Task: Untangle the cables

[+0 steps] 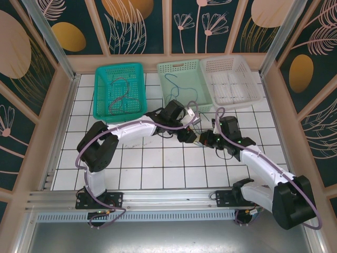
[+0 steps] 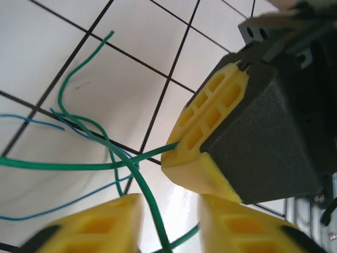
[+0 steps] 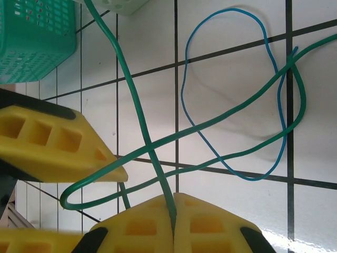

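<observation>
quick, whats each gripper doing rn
left gripper: open, the green cable passes loose between its fingers
right gripper: closed, pinching the green cable

You have three baskets: teal basket [image 1: 101, 103], pale green basket [image 1: 179, 65], white basket [image 1: 234, 59]; cables in three colours: green cable [image 3: 149, 148], blue cable [image 3: 183, 95], pinkish cable [image 1: 122, 97]; two grippers: left gripper [image 1: 188, 135], right gripper [image 1: 203, 139].
</observation>
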